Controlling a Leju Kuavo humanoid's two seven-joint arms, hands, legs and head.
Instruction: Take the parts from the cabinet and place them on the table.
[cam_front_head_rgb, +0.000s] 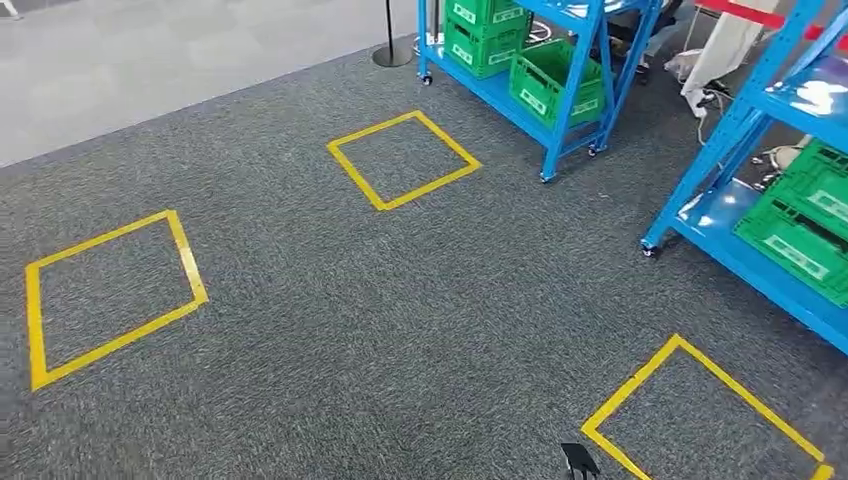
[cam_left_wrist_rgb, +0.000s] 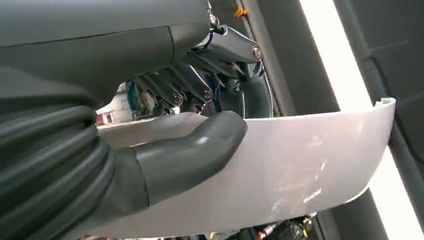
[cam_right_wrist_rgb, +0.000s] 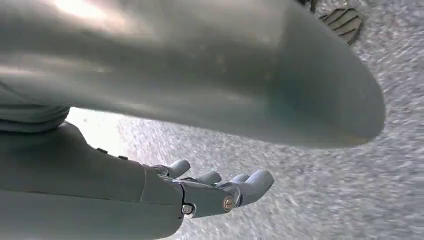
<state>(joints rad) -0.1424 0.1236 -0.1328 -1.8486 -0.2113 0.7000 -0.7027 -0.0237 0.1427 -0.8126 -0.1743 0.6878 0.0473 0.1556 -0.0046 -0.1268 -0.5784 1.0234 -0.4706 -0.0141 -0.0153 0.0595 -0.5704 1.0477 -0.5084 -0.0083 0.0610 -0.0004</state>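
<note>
While the left hand (cam_left_wrist_rgb: 200, 115) grips a long, curved, glossy white plastic part (cam_left_wrist_rgb: 310, 165), thumb pressed across its face and dark fingers hooked over its far edge, the task looks to be somewhere in its middle: a part is in hand, yet no tabletop appears in the head view, so the placing step is not yet done. How many parts remain in the cabinet cannot be told. The right hand (cam_right_wrist_rgb: 220, 190) hangs low over the speckled grey carpet (cam_right_wrist_rgb: 390, 150), fingers loosely extended and slightly apart, holding nothing.

Ahead, the head view looks down on grey carpet marked with yellow tape squares (cam_front_head_rgb: 402, 160). Two blue metal shelving racks stand at the far side. The farther rack (cam_front_head_rgb: 560, 95) carries green slatted plastic crates (cam_front_head_rgb: 555, 85) on its lower shelves; the one nearest the rack's end looks open-topped and seems empty, though its inside is only partly visible. The nearer rack (cam_front_head_rgb: 740, 130) at the right edge holds more green crates (cam_front_head_rgb: 800, 230) on its bottom shelf, their contents hidden. Judging from this, the robot still has to reach a tabletop and set the white part down.
</note>
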